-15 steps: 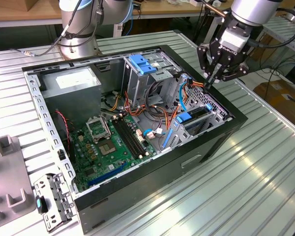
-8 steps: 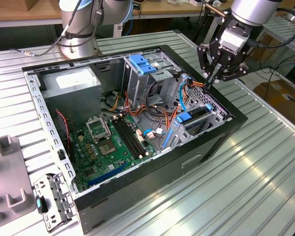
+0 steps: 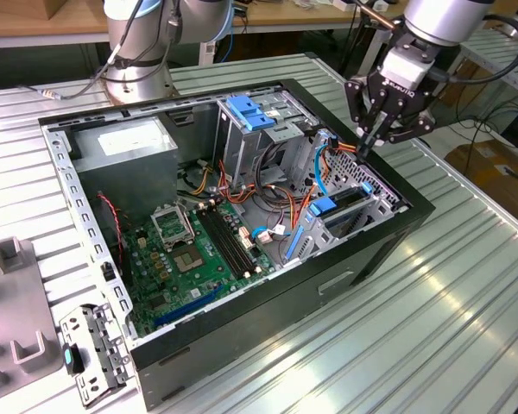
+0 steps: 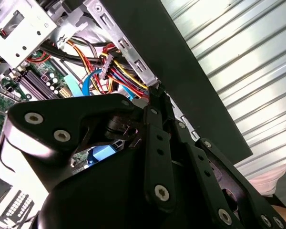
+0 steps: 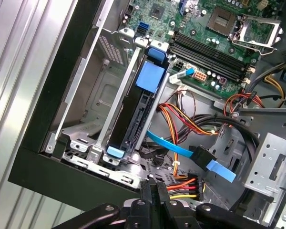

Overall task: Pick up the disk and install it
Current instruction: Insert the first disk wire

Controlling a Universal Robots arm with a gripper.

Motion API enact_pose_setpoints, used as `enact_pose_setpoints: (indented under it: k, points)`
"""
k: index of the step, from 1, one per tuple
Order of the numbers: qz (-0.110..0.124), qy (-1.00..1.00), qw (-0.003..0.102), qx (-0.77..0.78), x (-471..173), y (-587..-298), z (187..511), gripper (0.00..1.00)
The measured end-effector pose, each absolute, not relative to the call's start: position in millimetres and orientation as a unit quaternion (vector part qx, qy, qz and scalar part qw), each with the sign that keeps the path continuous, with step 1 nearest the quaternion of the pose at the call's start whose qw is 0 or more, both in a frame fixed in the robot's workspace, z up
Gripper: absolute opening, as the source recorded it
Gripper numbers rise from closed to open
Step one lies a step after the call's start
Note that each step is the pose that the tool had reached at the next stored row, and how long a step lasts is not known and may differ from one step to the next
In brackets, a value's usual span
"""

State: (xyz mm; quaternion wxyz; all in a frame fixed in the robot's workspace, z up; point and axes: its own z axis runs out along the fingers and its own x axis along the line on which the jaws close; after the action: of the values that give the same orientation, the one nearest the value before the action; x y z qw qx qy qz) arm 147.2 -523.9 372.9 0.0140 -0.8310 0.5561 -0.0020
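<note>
Fingertips closed on a cable's black plug, our gripper (image 3: pixel 369 141) hangs over the computer case's (image 3: pixel 375 250) edge, while the disk (image 5: pixel 139 112) we must handle stands just below it on edge in its bay, seemingly already seated between guides.

arm (image 3: pixel 138 34): grey jointed robot arm; base column stands at the far side in the exterior view, a second grey segment enters from the top on the exterior view's right. wrist (image 3: pixel 406 69): pale block under that segment, angled downward. gripper (image 3: pixel 369 140): black, linkage type, pointing down; fingers brought together, tips nearly meeting, a cable's black plug between them. in the second wrist view, black links and fingers (image 4: pixel 157 143) converge to one closed tip; in the first wrist view, the gripper (image 5: pixel 152 188) tips also nearly touch.
</note>
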Motion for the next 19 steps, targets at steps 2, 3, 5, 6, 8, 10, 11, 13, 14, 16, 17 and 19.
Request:
enact_pose_setpoints:
  k: [2,3,5,6,8,10,11,13,14,16,17,19]
  points:
    - [-0.002,0.557,0.014,-0.83,144.5,-523.9,372.9,0.16]
    - [-0.002,0.558,0.014,-0.83,143.8,-524.0,372.8,0.16]
    - [-0.002,0.561,0.014,-0.828,142.9,-524.0,372.9,0.16]
    - [-0.002,0.564,0.014,-0.826,142.9,-523.9,372.9,0.16]
    - [-0.002,0.575,0.014,-0.818,142.8,-523.9,372.7,0.16]
    - [-0.002,0.586,0.014,-0.81,142.8,-523.9,372.5,0.16]
    - [-0.003,0.591,0.014,-0.807,142.8,-523.9,372.5,0.16]
    - [-0.003,0.599,0.014,-0.801,142.7,-523.9,372.5,0.16]
    - [-0.003,0.602,0.014,-0.798,142.7,-524.0,372.4,0.16]
    - [-0.003,0.609,0.014,-0.793,142.5,-523.9,372.4,0.16]
    - [-0.003,0.609,0.014,-0.793,142.5,-523.9,372.4,0.16]
    - [-0.003,0.609,0.014,-0.793,142.5,-523.9,372.4,0.16]
